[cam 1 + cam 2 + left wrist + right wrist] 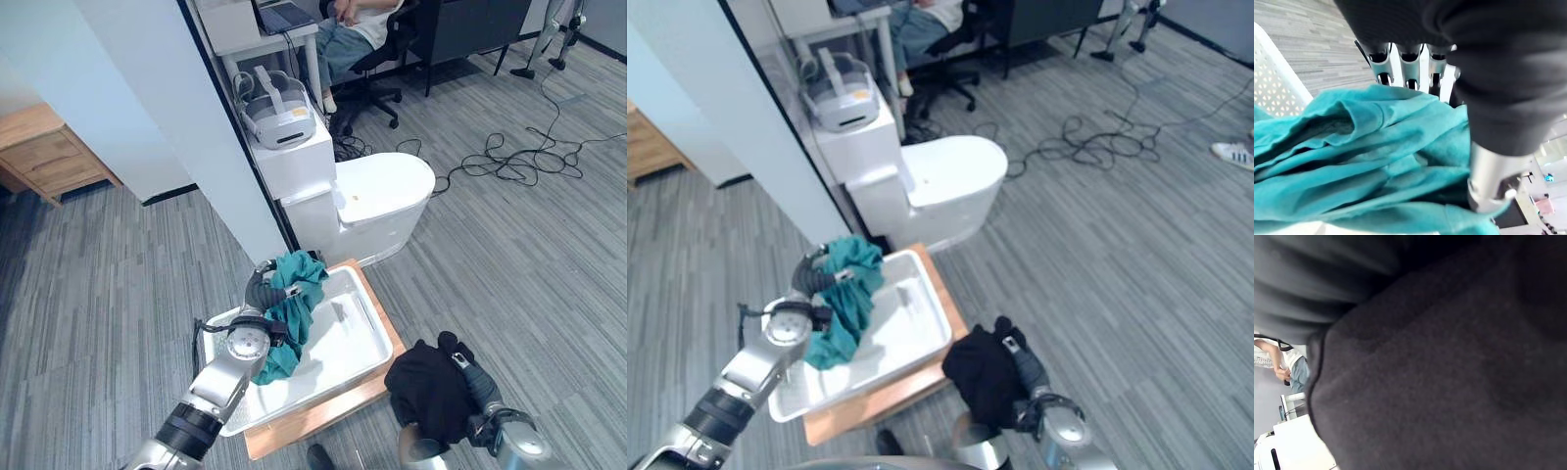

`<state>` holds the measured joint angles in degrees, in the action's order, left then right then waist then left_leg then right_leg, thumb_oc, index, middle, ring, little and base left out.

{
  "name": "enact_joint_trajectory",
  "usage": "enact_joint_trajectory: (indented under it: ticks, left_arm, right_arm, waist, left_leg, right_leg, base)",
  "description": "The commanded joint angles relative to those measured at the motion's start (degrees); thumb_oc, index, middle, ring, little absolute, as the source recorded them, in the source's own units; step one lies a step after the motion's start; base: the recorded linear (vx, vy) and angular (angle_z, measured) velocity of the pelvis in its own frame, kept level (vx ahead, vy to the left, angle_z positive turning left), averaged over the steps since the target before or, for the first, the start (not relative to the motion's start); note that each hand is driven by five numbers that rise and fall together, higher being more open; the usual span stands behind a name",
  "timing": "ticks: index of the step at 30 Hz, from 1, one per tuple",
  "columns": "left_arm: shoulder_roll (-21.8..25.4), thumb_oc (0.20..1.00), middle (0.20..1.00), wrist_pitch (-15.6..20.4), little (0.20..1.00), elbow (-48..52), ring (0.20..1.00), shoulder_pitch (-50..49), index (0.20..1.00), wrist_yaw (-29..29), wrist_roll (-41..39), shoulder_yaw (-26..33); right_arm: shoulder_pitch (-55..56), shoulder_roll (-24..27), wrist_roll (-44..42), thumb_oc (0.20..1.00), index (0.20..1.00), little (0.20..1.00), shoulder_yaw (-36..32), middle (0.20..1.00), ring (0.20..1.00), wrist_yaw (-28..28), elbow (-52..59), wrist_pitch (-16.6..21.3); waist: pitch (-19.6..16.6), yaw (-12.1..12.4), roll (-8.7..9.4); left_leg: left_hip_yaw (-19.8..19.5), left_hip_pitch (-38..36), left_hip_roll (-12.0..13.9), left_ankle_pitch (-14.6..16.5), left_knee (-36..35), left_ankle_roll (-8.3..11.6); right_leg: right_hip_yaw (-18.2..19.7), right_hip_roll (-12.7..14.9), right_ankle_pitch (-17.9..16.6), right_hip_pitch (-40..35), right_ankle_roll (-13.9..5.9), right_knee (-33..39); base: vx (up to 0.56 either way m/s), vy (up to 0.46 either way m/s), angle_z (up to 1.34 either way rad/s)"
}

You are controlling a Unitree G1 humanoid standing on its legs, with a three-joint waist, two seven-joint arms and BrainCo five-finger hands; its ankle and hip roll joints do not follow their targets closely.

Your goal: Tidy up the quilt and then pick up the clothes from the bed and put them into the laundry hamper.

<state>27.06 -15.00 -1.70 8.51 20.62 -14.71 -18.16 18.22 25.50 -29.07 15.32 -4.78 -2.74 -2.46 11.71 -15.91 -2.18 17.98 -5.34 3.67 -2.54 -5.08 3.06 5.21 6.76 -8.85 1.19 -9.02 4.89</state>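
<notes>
Teal crumpled cloth (pixel 294 308) drapes over white perforated hamper (pixel 358 343).

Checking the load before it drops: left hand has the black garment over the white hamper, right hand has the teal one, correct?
Swapped. In the left eye view the left hand holds the teal garment over the white hamper; the right hand holds the black garment.

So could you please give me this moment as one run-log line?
left hand: holding teal garment over white hamper | right hand: carrying black garment beside the hamper | fingers hidden by cloth
</notes>
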Motion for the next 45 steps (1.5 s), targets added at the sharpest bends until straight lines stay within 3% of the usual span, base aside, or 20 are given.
enact_joint_trajectory:
  ticks: [1,6,10,14,19,21,22,24,25,29,30,31,34,38,43,45]
  left_arm:
    - [2.67,1.0,1.0,6.37,1.0,5.47,1.0,0.92,1.0,2.64,0.98,6.81]
    - [3.59,1.0,1.0,6.89,1.0,12.96,1.0,-6.11,1.0,4.35,-0.64,17.05]
    - [3.28,1.0,1.0,5.38,1.0,13.84,1.0,-10.78,1.0,2.25,-0.3,22.06]
    - [2.67,1.0,1.0,1.83,1.0,12.16,1.0,-14.82,1.0,-3.96,0.27,23.83]
    - [1.9,1.0,1.0,-1.48,1.0,7.53,1.0,-19.38,1.0,-4.48,0.95,23.01]
    - [1.22,1.0,1.0,-2.2,1.0,1.41,1.0,-21.21,1.0,-3.03,-0.89,21.84]
    - [0.24,1.0,1.0,0.84,1.0,-7.1,1.0,-22.08,1.0,-3.18,-0.69,20.61]
    - [-0.99,1.0,1.0,2.73,1.0,-14.71,1.0,-23.0,1.0,-3.76,-1.57,19.64]
    - [-3.76,1.0,1.0,5.48,1.0,-27.49,1.0,-23.53,1.0,-5.76,-0.49,18.84]
    - [-8.49,1.0,1.0,5.09,1.0,-55.54,1.0,-22.95,1.0,-11.02,8.46,20.33]
    - [-8.59,1.0,1.0,7.29,1.0,-61.05,1.0,-22.63,1.0,-11.8,9.8,20.54]
    - [-9.22,1.0,1.0,3.75,1.0,-70.43,1.0,-22.31,1.0,-13.25,13.39,19.74]
    - [-11.32,1.0,1.0,2.99,1.0,-77.69,1.0,-22.92,1.0,-15.03,17.31,20.27]
    - [-13.66,1.0,1.0,2.5,1.0,-79.26,1.0,-22.3,1.0,-14.66,17.4,17.26]
    - [-11.92,1.0,1.0,2.57,1.0,-77.83,1.0,-18.7,1.0,-13.51,12.78,14.6]
    - [-11.17,1.0,1.0,1.19,1.0,-75.9,1.0,-16.76,1.0,-12.71,9.34,13.56]
  right_arm:
    - [-1.06,0.86,1.38,0.2,0.2,0.2,-3.47,0.2,0.2,-0.56,6.7,5.17]
    - [-2.25,2.55,3.86,0.2,0.2,0.2,-11.29,0.2,0.2,-3.09,11.71,6.69]
    - [-5.77,4.73,3.29,0.2,0.2,0.2,-15.91,0.2,0.2,-5.95,15.57,6.68]
    - [-11.11,8.36,3.98,0.2,0.2,0.2,-19.66,0.2,0.2,-7.45,18.07,6.23]
    - [-18.67,12.56,3.22,0.2,0.2,0.2,-21.52,0.2,0.2,-6.55,18.08,3.73]
    - [-22.41,14.12,3.04,0.2,0.2,0.2,-21.26,0.2,0.2,-5.42,18.18,2.09]
    - [-25.4,15.48,2.32,0.2,0.2,0.2,-20.93,0.2,0.2,-4.71,18.37,0.25]
    - [-27.33,16.46,2.26,0.2,0.2,0.2,-20.6,0.2,0.2,-3.96,18.81,-1.02]
    - [-30.13,17.97,1.95,0.2,0.2,0.2,-19.63,0.2,0.2,-3.1,19.38,-2.59]
    - [-39.13,19.53,2.01,0.2,0.2,0.2,-15.1,0.2,0.2,-0.62,18.82,-6.77]
    - [-41.36,19.43,1.95,0.2,0.2,0.2,-13.75,0.2,0.2,-0.76,18.32,-7.57]
    - [-47.03,19.03,2.38,0.2,0.2,0.2,-10.01,0.2,0.2,1.03,16.28,-9.31]
    - [-55.05,17.15,3.6,0.2,0.2,0.2,-3.35,0.2,0.2,2.73,11.78,-11.04]
    - [-58.74,11.01,6.6,0.2,0.2,0.2,2.92,0.2,0.2,3.29,5.47,-10.49]
    - [-59.09,1.54,8.25,0.2,0.2,0.2,9.34,0.2,0.2,-4.17,-1.07,-9.71]
    - [-54.43,-3.2,6.39,0.2,0.2,0.2,11.81,0.2,0.2,-6.44,-2.85,-9.31]
  waist:
    - [0.05,1.58,1.83]
    - [-0.83,4.61,2.68]
    - [-1.69,7.24,3.59]
    - [-2.28,10.04,4.43]
    - [-2.6,13.28,5.18]
    - [-2.67,14.46,5.34]
    - [-2.73,15.08,5.47]
    - [-2.83,15.56,5.62]
    - [-2.84,16.11,5.76]
    - [-2.63,16.88,6.35]
    - [-2.49,16.92,6.48]
    - [-2.19,17.37,6.93]
    - [-1.94,18.33,7.54]
    - [-1.31,19.76,8.45]
    - [0.25,20.86,9.05]
    - [1.08,20.84,8.95]
  left_leg:
    - [-1.71,-1.27,1.13,4.26,0.08,0.3]
    - [-4.03,-1.79,1.0,4.37,0.08,0.3]
    - [-6.02,-1.9,0.82,4.47,0.08,0.29]
    - [-7.68,-1.74,0.63,4.54,0.08,0.27]
    - [-9.08,-1.52,0.3,4.6,0.08,0.12]
    - [-9.56,-1.42,0.05,4.63,0.08,0.11]
    - [-9.73,-1.32,-0.03,4.57,0.08,0.12]
    - [-9.8,-1.23,-0.07,4.45,0.08,0.16]
    - [-9.87,-1.09,-0.1,4.34,0.08,0.17]
    - [-9.47,-0.79,-0.06,3.99,0.08,0.21]
    - [-9.4,-0.78,-0.04,3.94,0.08,0.24]
    - [-9.17,-0.71,0.07,3.73,0.08,0.37]
    - [-8.62,-0.83,0.43,3.56,0.08,0.52]
    - [-8.65,-0.6,0.72,3.43,0.08,0.42]
    - [-9.63,0.38,1.07,3.01,0.08,0.28]
    - [-10.28,0.96,1.06,2.82,0.08,0.13]
  right_leg:
    - [-3.48,-0.29,6.49,-1.79,-1.43,0.11]
    - [-5.8,-0.07,7.29,-3.5,-1.11,0.11]
    - [-7.72,-0.16,7.94,-4.73,-0.77,0.11]
    - [-9.24,-0.35,8.18,-5.65,-0.59,0.11]
    - [-10.32,-0.53,8.48,-6.42,-0.46,0.11]
    - [-10.67,-0.58,8.56,-6.65,-0.41,0.11]
    - [-10.87,-0.61,8.55,-6.69,-0.38,0.11]
    - [-11.04,-0.62,8.48,-6.66,-0.36,0.11]
    - [-11.23,-0.61,8.42,-6.57,-0.38,0.11]
    - [-11.47,-0.49,8.17,-6.18,-0.59,0.11]
    - [-11.46,-0.47,8.13,-6.14,-0.65,0.11]
    - [-11.56,-0.42,7.98,-6.01,-0.82,0.11]
    - [-12.62,0.03,7.85,-6.07,-1.19,0.11]
    - [-14.33,0.53,7.56,-6.18,-1.29,0.11]
    - [-14.84,0.32,7.15,-5.83,-1.07,0.11]
    - [-14.61,0.13,6.93,-5.49,-0.98,0.11]
  base:
    - [0.0,0.024,0.05]
    - [0.01,0.032,0.15]
    - [0.02,0.016,0.2]
    - [0.01,0.021,0.25]
    - [0.0,0.015,0.16]
    - [0.0,0.036,0.13]
    - [0.0,0.041,0.07]
    - [0.0,0.043,0.01]
    - [0.0,0.052,0.03]
    - [-0.01,0.055,0.03]
    - [-0.01,0.043,0.02]
    - [0.0,0.034,0.03]
    - [0.04,0.036,-0.09]
    - [0.04,-0.002,-0.01]
    - [-0.02,-0.033,0.11]
    - [-0.04,-0.013,0.23]
